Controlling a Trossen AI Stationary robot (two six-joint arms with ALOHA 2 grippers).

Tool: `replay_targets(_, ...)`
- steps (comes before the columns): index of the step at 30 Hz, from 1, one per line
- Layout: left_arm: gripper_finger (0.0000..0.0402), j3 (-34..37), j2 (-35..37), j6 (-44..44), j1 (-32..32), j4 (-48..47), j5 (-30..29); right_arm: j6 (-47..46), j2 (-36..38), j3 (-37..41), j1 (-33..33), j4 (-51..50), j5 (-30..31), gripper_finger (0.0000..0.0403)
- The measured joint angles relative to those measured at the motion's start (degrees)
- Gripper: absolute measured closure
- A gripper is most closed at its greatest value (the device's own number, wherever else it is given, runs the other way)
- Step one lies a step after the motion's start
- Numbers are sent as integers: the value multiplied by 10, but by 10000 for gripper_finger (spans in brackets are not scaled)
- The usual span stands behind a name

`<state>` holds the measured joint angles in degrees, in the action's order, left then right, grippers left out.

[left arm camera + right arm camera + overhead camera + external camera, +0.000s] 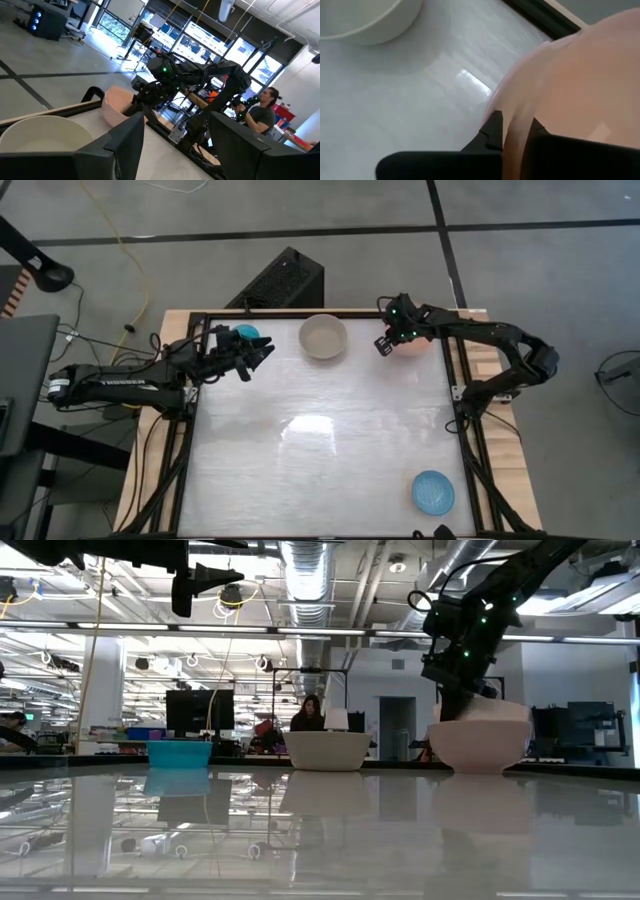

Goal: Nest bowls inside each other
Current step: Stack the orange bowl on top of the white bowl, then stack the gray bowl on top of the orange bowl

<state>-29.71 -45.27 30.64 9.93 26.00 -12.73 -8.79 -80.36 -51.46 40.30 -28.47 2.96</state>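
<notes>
A salmon-pink bowl [418, 346] stands on the table at the far right, and my right gripper [385, 345] is shut on its left rim. The cream-white bowl [323, 337] sits upright at the far middle. A bright teal bowl [247, 332] rests at the far left, partly under my left gripper [262, 356], which hovers open above the table and touches nothing. A light blue bowl [432, 492] sits at the near right corner. My right gripper pinches the pink bowl's rim [516, 120] on the side facing the cream-white bowl. One finger [492, 131] is outside the wall and the other [536, 132] inside. The fingers come from above, slanting down. The bowl [478, 745] stands upright with its base on the table.
A black frame [190, 430] runs around the white table top. The middle and near left of the table lie open. A black box [280, 280] stands on the floor beyond the far edge. People sit in the room behind.
</notes>
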Motion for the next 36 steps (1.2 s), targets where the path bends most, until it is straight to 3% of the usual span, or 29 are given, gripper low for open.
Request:
replay_targets(6,192,0,0,-1,0,0,0,-8,0,0,-5,-16,1,353)
replay_targets(20,192,0,0,3,0,-11,0,-36,39,1,-45,-25,10,196)
replay_targets(29,192,0,0,4,0,-14,-1,-75,116,1,-88,1,7,188)
replay_targets(36,192,0,0,0,0,-41,-2,-59,131,0,-149,243,-133,189)
